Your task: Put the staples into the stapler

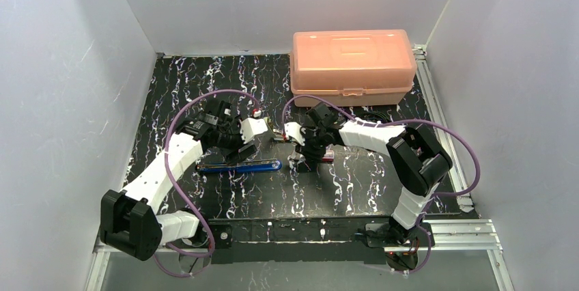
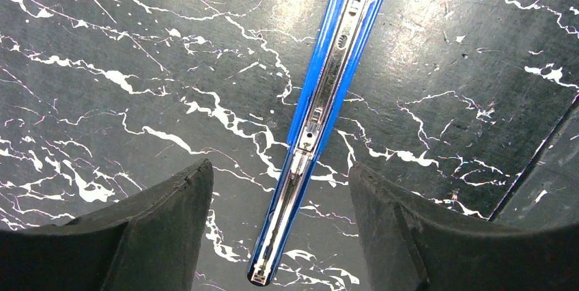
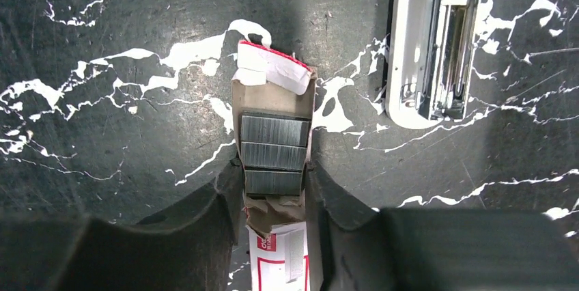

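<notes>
The blue stapler (image 2: 321, 113) lies opened flat on the black marbled table, its metal channel facing up; in the top view the stapler (image 1: 239, 165) is left of centre. My left gripper (image 2: 280, 175) hovers open over its near end, with both fingers well clear of it. The staples (image 3: 274, 151), three grey strips, lie in a brown cardboard tray (image 3: 273, 96) pulled out of a red-and-white box (image 3: 283, 253). My right gripper (image 3: 273, 175) has its fingers pressed against both sides of the tray. In the top view the right gripper (image 1: 305, 161) is just right of the stapler's end.
A white-bodied piece with a metal mechanism (image 3: 437, 38) lies close behind and to the left of the tray. An orange plastic case (image 1: 353, 65) stands at the back. White walls close in the left, right and far sides.
</notes>
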You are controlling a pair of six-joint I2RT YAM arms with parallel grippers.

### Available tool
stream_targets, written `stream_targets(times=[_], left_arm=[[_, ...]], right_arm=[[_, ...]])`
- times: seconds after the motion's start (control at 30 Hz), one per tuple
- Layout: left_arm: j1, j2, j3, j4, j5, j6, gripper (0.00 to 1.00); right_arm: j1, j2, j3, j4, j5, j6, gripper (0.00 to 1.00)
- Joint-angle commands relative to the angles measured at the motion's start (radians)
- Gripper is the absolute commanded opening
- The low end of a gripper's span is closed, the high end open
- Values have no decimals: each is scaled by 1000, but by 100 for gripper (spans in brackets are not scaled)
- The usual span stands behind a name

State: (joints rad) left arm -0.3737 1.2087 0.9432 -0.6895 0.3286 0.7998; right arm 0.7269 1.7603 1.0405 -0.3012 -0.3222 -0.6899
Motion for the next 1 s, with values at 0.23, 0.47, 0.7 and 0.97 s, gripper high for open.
stream_targets(times=[0.23, 0.47, 0.7, 0.97], left_arm=[[11, -24, 57, -59, 16, -1, 70], [11, -21, 76, -68, 10, -20, 71], [13, -27, 71, -14, -3, -66, 71], [43, -22, 91, 67, -15, -178, 74]], right_arm=[[5, 7, 85, -381, 23, -408, 28], [5, -4, 59, -495, 105, -570, 41], [-13, -66, 71, -388, 30, -365, 66], [-16, -190, 28, -222, 7, 45, 64]])
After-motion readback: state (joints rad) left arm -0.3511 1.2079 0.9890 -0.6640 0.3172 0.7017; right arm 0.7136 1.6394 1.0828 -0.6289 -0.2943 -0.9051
